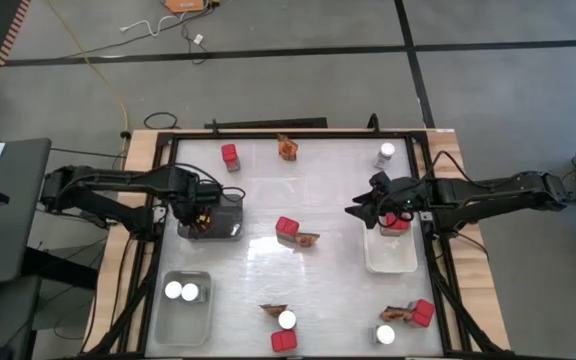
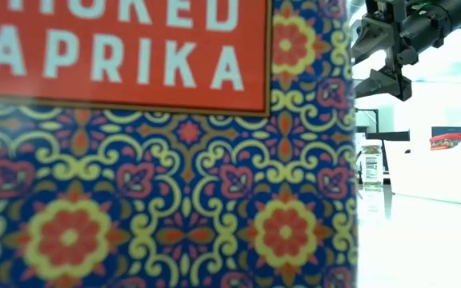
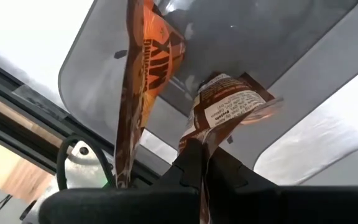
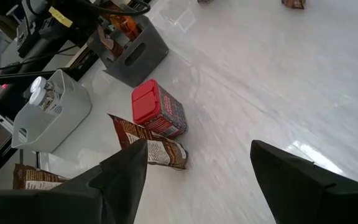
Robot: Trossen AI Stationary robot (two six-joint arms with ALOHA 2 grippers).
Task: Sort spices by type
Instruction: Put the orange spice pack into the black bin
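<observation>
Spices are scattered all over the white table (image 1: pixel 328 200), three kinds of them: red boxes with a busy blue and yellow floral wrap, little round jars with white lids, and crinkly orange-brown packets. Biggest thing by far is a red box (image 2: pixel 162 144) parked right against the low camera, so it fills most of that view with its "PAPRIKA" label and tile pattern. Trays next: a grey tray (image 1: pixel 211 218) on the left side has an orange-brown packet (image 3: pixel 145 81) standing in it, a clear tray (image 1: pixel 184 305) near the front left holds two white-lidded jars (image 1: pixel 182 291) side by side, and a white tray (image 1: pixel 391 252) on the right has a red box (image 1: pixel 396 224) at its far end, mostly under the arm. In the middle another red box (image 4: pixel 159 111) stands upright with a packet (image 4: pixel 149 144) lying just beside it. More boxes, jars and packets sit along the far edge and the front edge. The left gripper (image 3: pixel 205 163) reaches out over the grey tray, its fingers pinched together on a second crinkled packet (image 3: pixel 229 106) that hangs over the tray's inside. The right gripper (image 4: pixel 197 165) stretches in from the right over the far end of the white tray, pointing toward the table's middle, fingers spread wide apart with nothing between them.
</observation>
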